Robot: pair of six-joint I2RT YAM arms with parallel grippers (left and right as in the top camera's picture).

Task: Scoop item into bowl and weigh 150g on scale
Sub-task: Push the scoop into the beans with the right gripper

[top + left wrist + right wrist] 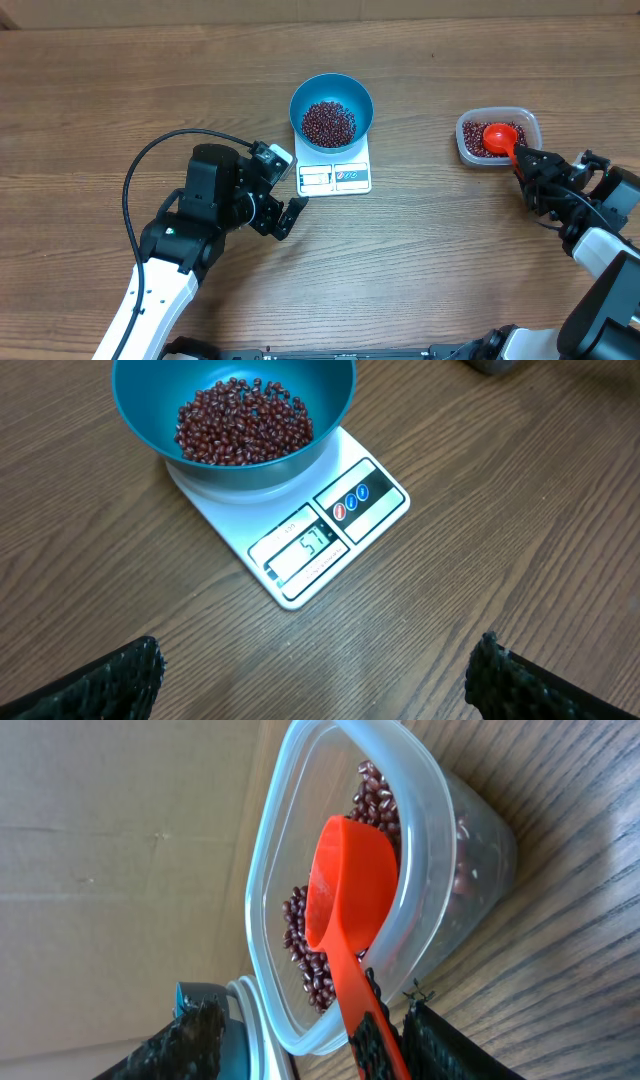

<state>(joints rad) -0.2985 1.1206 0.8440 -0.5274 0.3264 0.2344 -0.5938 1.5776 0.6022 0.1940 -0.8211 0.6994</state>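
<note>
Now, orange scoop (345,895): drive deeper under the beans (310,970), lift level.
Right gripper (527,170): open around scoop handle, right edge.
Left gripper (287,187): spread wide, empty.

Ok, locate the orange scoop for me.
The scoop sits far right in the overhead view, in the clear bean container, handle between the open right fingers.

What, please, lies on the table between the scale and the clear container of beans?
Nothing; the overhead view shows the stretch of wooden table between the scale and the clear container bare.
</note>
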